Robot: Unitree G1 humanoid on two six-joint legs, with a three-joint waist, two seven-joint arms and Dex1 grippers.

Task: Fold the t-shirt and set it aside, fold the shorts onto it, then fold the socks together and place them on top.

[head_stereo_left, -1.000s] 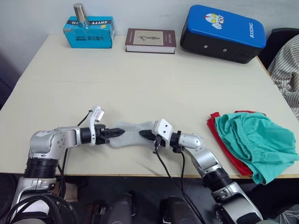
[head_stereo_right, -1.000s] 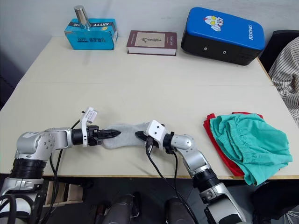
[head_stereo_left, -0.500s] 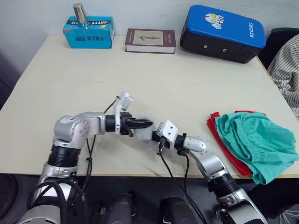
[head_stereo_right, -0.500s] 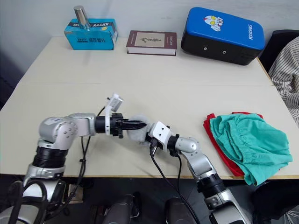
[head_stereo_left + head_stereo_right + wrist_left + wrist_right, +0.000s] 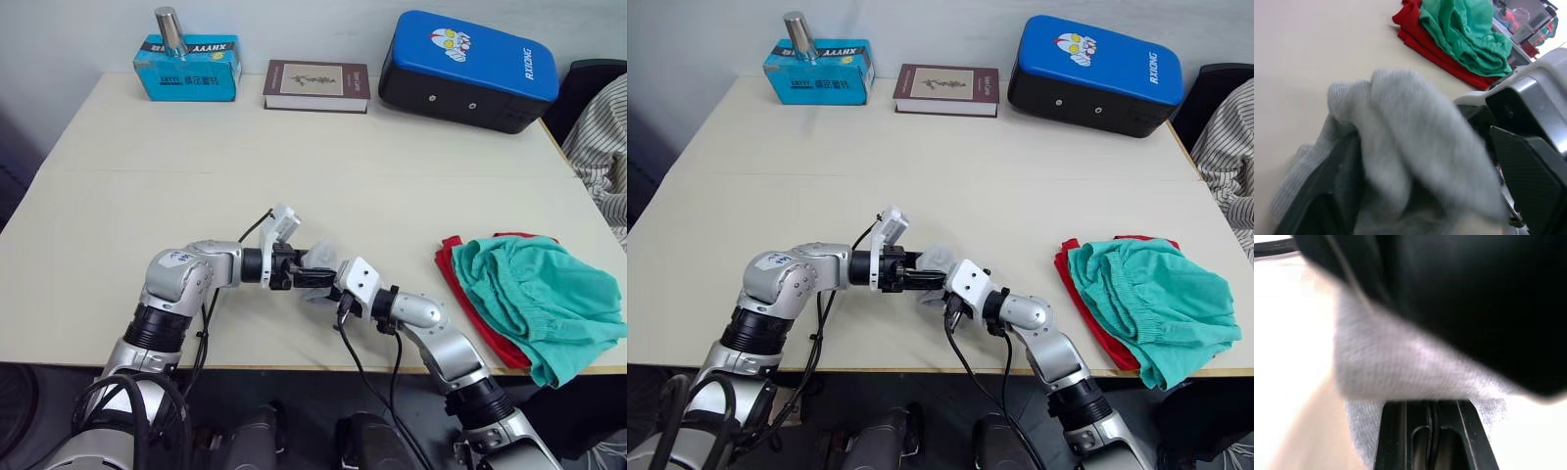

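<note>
Step in hand: folding the small light grey cloth socks [image 5: 315, 264], bunched near the table's [image 5: 294, 166] front edge. Left gripper [image 5: 312, 277] is opening and right gripper [image 5: 331, 286] apparently clamps them. Next: carry onto the teal-green gathered shorts [image 5: 534, 294] covering the bright red t-shirt [image 5: 470, 304].

One t-shirt [image 5: 470, 302], one shorts [image 5: 539, 299], bunched socks [image 5: 318, 269] uncountable, one book [image 5: 315, 85], one blue case [image 5: 468, 69], one tissue box [image 5: 186, 66], one metal cup [image 5: 170, 31].
</note>
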